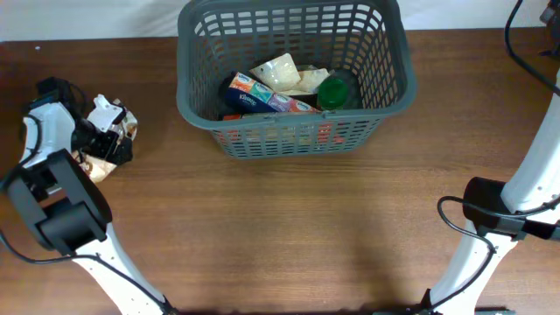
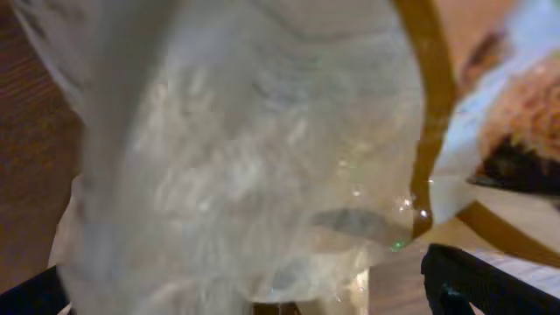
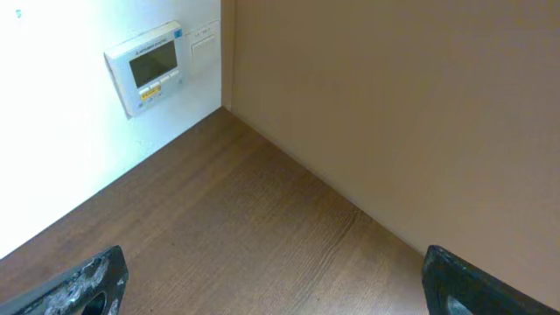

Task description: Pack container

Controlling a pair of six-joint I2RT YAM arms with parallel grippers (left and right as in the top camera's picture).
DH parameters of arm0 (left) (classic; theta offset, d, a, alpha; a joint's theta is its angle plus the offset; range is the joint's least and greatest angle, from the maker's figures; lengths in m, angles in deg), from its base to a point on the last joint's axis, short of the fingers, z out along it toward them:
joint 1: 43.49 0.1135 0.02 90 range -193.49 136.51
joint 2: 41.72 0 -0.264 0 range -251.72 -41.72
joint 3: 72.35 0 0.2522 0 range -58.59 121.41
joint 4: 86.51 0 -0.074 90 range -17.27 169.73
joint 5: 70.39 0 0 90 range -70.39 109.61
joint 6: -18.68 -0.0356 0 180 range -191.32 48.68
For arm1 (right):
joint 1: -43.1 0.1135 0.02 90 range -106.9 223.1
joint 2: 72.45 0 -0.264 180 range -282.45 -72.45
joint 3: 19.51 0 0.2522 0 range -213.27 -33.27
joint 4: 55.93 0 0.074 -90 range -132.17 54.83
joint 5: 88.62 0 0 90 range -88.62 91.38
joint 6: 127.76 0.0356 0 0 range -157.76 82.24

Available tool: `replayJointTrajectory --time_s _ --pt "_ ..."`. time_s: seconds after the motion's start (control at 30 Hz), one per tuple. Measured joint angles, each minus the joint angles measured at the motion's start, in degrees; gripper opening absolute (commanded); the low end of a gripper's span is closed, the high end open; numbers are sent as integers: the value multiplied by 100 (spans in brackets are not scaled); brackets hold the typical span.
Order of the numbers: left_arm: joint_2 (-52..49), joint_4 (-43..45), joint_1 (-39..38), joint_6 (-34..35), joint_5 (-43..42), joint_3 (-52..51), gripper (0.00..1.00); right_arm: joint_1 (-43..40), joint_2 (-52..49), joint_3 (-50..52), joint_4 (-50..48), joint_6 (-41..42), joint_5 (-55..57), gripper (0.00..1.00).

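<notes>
The container (image 1: 186,79), a large dark grey slotted basket, stands at the back middle of the table. Inside it lie a tissue box (image 1: 254,94), a cream bag (image 1: 284,74) and a green-lidded item (image 1: 332,92). At the far left a clear plastic bag of brown food (image 1: 115,122) lies on the table. My left gripper (image 1: 107,138) is open and reaches onto it. In the left wrist view the bag (image 2: 262,149) fills the frame between the wide-apart fingertips of the left gripper (image 2: 254,293). The right gripper (image 3: 271,284) is open over bare wood and holds nothing.
The right arm (image 1: 499,210) stands at the right edge of the table, with a black cable (image 1: 525,44) above it. In the right wrist view a white wall panel (image 3: 149,74) and a beige wall (image 3: 394,105) border the table.
</notes>
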Motion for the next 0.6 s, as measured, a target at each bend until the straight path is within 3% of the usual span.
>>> replayJointTrajectory --time_s 0.17,0.2,0.27,0.33,0.37,0.6 --pt "-107 -7 2 -15 -31 107 91 0 0 0 -2 0 0 99" --pt "-125 -9 7 -15 -35 127 76 0 0 0 0 -2 0 99" --pt "-170 24 17 -15 -11 164 29 0 0 0 2 2 0 99" --pt "-232 39 57 -31 -46 205 6 0 0 0 0 0 0 99" --pt "-247 37 72 -33 -96 212 2 0 0 0 0 0 0 99" --pt "-247 2 83 -37 -201 243 2 0 0 0 0 0 0 99"
